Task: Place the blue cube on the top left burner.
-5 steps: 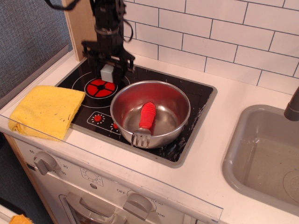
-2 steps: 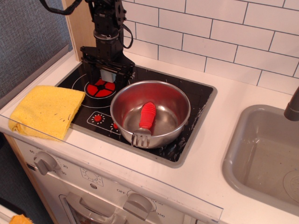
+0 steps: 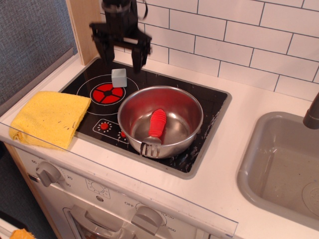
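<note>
Sitting on the black cooktop, the blue cube rests at the back edge of the top left burner, touching the ring around the red segmented circle, while the gripper hangs above it with its two fingers spread wide and holding nothing. Beside the burner stands a steel pan with a red-handled fork inside, a yellow cloth lies to the left of the cooktop, and the oven front below shows small dial numbers and "OFF" by a knob, the rest too small to read.
</note>
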`<state>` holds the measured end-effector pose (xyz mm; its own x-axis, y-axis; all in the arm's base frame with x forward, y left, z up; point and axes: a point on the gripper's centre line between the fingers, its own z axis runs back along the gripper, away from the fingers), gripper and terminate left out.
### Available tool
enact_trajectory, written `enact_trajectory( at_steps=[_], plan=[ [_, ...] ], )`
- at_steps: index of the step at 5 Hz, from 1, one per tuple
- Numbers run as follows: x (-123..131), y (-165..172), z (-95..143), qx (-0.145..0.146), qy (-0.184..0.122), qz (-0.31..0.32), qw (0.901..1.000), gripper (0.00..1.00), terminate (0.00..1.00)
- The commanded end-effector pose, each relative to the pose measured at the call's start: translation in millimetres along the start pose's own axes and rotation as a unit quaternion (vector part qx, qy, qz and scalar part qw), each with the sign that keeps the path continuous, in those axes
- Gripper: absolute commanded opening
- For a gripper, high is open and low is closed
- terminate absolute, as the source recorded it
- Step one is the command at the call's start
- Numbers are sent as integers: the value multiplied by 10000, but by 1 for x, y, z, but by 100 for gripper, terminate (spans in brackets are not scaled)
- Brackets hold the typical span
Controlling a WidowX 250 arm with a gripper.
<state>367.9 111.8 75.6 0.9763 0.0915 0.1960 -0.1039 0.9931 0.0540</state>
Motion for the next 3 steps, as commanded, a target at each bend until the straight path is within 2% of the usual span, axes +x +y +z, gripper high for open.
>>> enact_trajectory(
  at_steps=[1, 2, 3],
  plan=[
    [1, 11, 62, 43, -731, 115, 9973, 100, 0],
    [1, 11, 62, 43, -731, 115, 9973, 100, 0],
    [1, 11, 62, 43, -731, 115, 9973, 100, 100]
  ],
)
